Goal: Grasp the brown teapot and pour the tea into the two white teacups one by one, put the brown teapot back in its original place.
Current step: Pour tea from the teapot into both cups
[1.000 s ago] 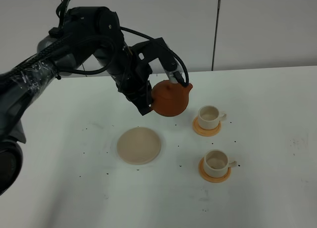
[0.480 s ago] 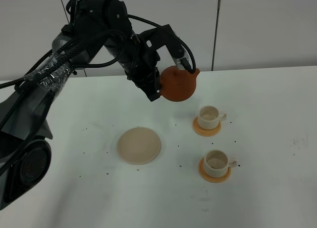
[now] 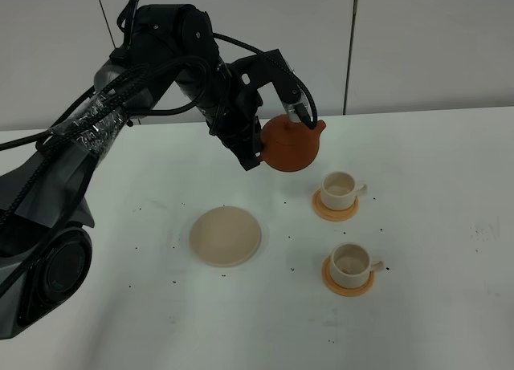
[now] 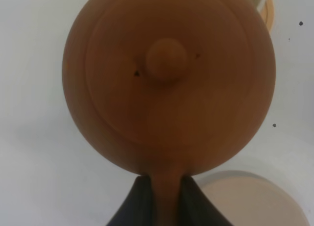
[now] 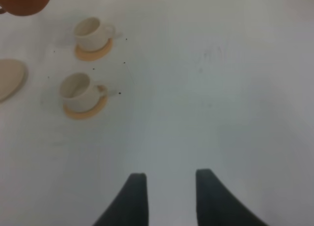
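The brown teapot [image 3: 291, 144] hangs upright in the air, to the left of and above the far white teacup [image 3: 339, 189]. My left gripper [image 3: 255, 152] is shut on its handle from the left. In the left wrist view I look down on the teapot [image 4: 167, 84], with the handle between the dark fingers [image 4: 140, 204]. The near teacup [image 3: 351, 262] stands in front of the far one, each on a small orange coaster. The beige trivet [image 3: 226, 235], the original place, lies bare. The tea is hidden under the lid. My right gripper [image 5: 169, 189] stands open over bare table.
The white table [image 3: 450, 185] stretches right of the cups. The right wrist view shows both cups [image 5: 91, 32] [image 5: 76, 86] far from that gripper, plus an edge of the trivet [image 5: 10, 76]. The left arm's black cables loop above the teapot [image 3: 289, 93].
The left arm has carried the already lifted teapot a little to the right and farther back, nearer the far cup. Cups and trivet have not moved.
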Available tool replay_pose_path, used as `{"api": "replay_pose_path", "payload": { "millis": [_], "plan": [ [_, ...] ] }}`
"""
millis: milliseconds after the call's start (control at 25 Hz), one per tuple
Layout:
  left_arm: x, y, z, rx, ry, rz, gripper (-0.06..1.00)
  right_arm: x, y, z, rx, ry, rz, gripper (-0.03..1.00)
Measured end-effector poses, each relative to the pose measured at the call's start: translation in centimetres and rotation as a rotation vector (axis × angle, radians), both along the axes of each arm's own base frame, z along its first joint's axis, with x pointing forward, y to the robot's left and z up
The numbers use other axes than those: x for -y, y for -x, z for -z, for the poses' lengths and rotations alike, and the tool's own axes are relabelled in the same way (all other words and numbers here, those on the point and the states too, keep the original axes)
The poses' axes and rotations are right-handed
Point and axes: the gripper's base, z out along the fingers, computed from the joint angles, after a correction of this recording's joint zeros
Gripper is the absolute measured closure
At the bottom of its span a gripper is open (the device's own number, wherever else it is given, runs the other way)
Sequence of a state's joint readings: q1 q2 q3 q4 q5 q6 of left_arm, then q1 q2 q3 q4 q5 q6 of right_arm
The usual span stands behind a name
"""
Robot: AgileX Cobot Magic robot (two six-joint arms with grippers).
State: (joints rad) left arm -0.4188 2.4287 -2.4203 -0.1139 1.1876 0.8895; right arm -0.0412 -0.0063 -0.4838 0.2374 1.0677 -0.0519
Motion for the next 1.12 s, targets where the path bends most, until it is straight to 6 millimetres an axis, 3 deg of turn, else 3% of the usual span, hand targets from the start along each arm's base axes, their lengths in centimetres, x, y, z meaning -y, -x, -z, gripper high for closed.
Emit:
{"api": "replay_pose_path", "payload": {
  "millis": [440,840,1120],
  "plan": [
    [0.0,0.0,0.1,0.02,-0.025,0.084,0.77,0.0,0.0,0.0,0.0,0.0,0.0,0.73],
    [0.1,-0.6,3.0,-0.01,-0.079,0.139,0.77,0.0,0.0,0.0,0.0,0.0,0.0,0.73],
    [0.0,-0.7,3.5,-0.009,-0.099,0.171,0.77,0.0,0.0,0.0,0.0,0.0,0.0,0.73]
  ]
}}
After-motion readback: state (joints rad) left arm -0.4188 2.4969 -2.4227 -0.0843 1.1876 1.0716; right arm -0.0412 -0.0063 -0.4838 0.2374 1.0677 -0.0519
